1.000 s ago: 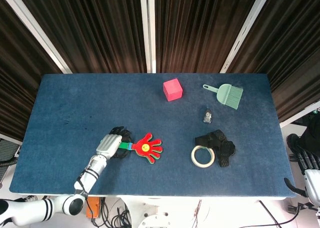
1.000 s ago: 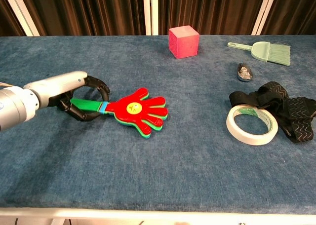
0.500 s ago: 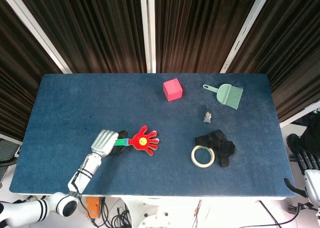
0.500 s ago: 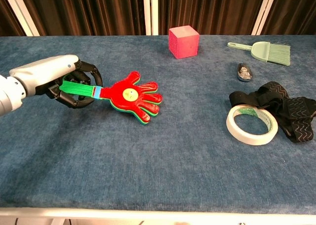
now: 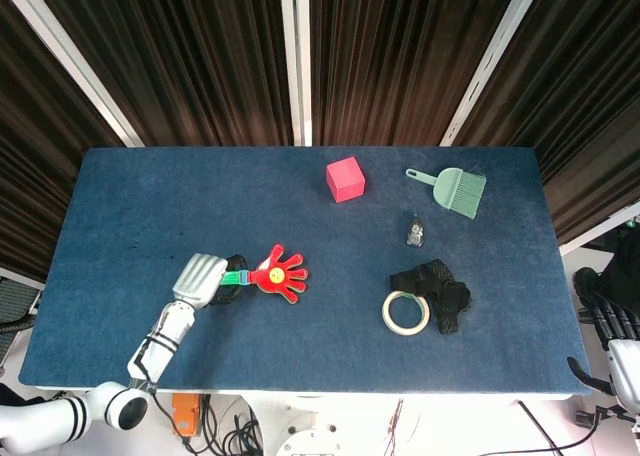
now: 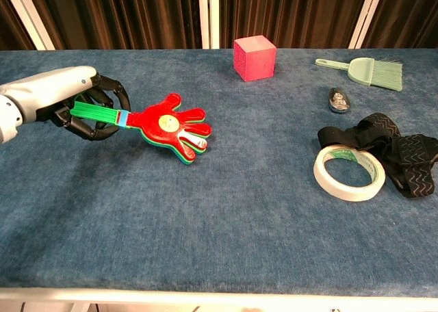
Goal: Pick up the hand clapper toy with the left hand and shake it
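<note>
The hand clapper toy [image 5: 275,272] [image 6: 168,125] has red hand-shaped paddles with a yellow face and a green handle. My left hand [image 5: 200,279] [image 6: 65,101] grips that green handle, with the fingers curled around it. The toy is lifted off the blue table [image 5: 140,206] and its paddles point right and slightly down. At the far right edge of the head view, my right hand [image 5: 610,316] hangs beside the table, away from everything; its fingers are too small to read.
A pink cube [image 5: 345,178] stands at the back middle. A green brush [image 5: 453,190] lies back right, a small grey object [image 5: 415,233] below it. A roll of tape [image 5: 406,313] and a black strap [image 5: 440,291] lie at right.
My left hand has lifted the clapper off the table and carried it left and up. The paddles now tilt downward. Nothing else has moved.
</note>
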`<state>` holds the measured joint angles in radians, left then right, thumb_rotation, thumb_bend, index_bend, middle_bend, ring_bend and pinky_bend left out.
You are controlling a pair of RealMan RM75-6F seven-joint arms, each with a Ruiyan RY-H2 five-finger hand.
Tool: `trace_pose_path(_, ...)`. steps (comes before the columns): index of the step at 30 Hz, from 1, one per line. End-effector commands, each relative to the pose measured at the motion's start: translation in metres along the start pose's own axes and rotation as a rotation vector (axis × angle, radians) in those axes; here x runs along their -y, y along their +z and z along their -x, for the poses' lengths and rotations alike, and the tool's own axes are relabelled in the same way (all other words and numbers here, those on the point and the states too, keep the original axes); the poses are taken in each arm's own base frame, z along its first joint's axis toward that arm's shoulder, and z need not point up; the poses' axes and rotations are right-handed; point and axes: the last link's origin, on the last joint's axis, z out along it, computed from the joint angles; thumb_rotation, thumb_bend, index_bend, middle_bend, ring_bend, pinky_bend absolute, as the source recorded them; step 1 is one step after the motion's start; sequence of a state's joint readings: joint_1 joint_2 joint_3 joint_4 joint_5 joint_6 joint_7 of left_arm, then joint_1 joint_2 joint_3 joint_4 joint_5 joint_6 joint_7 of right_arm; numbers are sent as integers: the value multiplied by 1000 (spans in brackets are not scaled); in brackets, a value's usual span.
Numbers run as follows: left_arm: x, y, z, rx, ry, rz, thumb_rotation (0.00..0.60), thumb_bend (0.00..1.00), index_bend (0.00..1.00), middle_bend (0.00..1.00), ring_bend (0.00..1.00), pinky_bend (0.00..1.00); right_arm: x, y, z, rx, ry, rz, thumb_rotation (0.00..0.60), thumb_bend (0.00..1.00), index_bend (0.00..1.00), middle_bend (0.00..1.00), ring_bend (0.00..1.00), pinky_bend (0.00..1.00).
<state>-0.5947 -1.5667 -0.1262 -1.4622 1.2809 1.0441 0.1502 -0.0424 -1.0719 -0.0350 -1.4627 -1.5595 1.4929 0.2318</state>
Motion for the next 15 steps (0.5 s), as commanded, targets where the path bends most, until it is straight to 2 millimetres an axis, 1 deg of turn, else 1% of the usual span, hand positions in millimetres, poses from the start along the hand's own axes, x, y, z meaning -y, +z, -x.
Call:
trace_pose_path(1,3,-1,-2,-8,28,8,600,418,407,1000,1000,1000,0,0,0,2,-2,0,600,209,0,0,0,0)
trace_pose_path(6,7,-2,-7,-36,65,25,600,389,303,1000,1000,1000,1,0,0,3,-4,0,600,209,0,0,0,0)
trace_pose_path(8,8,-3,-7,-39,76,33,600,356,266,1000,1000,1000,2,1,0,4,-5,0,600,210,0,0,0,0)
trace_pose_path(10,10,-4,-8,-32,80,36,600,302,218,1000,1000,1000,2,1,0,6,-7,1,600,211,0,0,0,0)
trace_pose_path(13,11,-5,-8,-32,72,33,600,261,209,1000,1000,1000,3,1,1,9,-8,3,600,212,0,0,0,0)
trace_pose_path(14,11,-5,-9,-38,64,31,600,254,228,1000,1000,1000,3,1,1,10,-9,3,600,212,0,0,0,0)
trace_pose_path(15,11,-5,-10,-49,53,28,600,251,277,1000,1000,1000,3,1,1,11,-9,3,600,212,0,0,0,0)
